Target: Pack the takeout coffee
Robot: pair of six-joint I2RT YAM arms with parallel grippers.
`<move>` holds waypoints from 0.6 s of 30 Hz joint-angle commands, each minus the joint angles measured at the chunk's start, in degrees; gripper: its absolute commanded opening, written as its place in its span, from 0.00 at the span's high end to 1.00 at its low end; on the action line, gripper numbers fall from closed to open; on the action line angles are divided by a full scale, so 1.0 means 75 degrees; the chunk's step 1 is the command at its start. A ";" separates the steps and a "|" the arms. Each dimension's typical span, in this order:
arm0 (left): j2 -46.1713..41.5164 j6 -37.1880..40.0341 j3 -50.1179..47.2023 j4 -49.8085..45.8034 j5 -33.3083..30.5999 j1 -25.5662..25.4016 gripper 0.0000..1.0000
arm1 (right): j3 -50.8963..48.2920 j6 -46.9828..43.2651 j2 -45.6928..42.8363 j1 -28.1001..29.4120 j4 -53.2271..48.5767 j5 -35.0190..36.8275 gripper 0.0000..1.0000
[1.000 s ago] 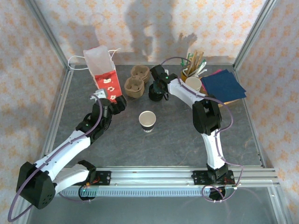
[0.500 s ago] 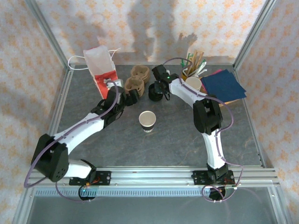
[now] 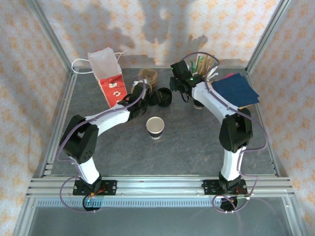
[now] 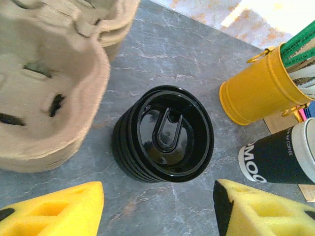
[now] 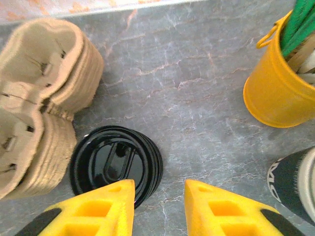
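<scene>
The takeout coffee cup [image 3: 155,127], whitish with a dark lower body, stands open-topped and without a lid at the table's middle, apart from both arms. A stack of black lids [image 3: 163,97] [image 4: 163,133] [image 5: 114,163] sits behind it. My left gripper [image 3: 147,101] [image 4: 157,211] is well above the table beside the stack, open, its yellow fingers [image 4: 54,211] wide apart with only bare table between them. My right gripper [image 3: 176,91] [image 5: 158,209] hovers above the stack's right edge, open with a narrower gap and nothing in it.
Pulp cup carriers [image 3: 146,76] [image 4: 44,83] [image 5: 39,98] lie just left of the lids. A yellow tin [image 3: 203,73] [image 4: 261,93] [image 5: 275,93] of stirrers and dark-sleeved cups [image 4: 280,157] [image 5: 295,182] stand to the right. A red-and-white bag [image 3: 109,76] and blue napkins [image 3: 235,89] sit at the back.
My left arm has swung right from beside the bag to the lid stack, its jaws narrowing. My right gripper has lifted off the lids and drawn back to the right.
</scene>
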 commanded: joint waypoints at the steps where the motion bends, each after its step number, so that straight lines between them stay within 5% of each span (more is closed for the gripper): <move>1: 0.0407 -0.0292 0.0671 -0.0432 0.0036 -0.0122 0.41 | -0.0371 0.0148 -0.0505 -0.0109 0.0141 0.0152 0.68; 18: 0.2247 -0.0620 0.2587 -0.2248 -0.0727 -0.0155 0.43 | -0.0949 0.0160 -0.1235 -0.0233 0.0250 0.0178 0.67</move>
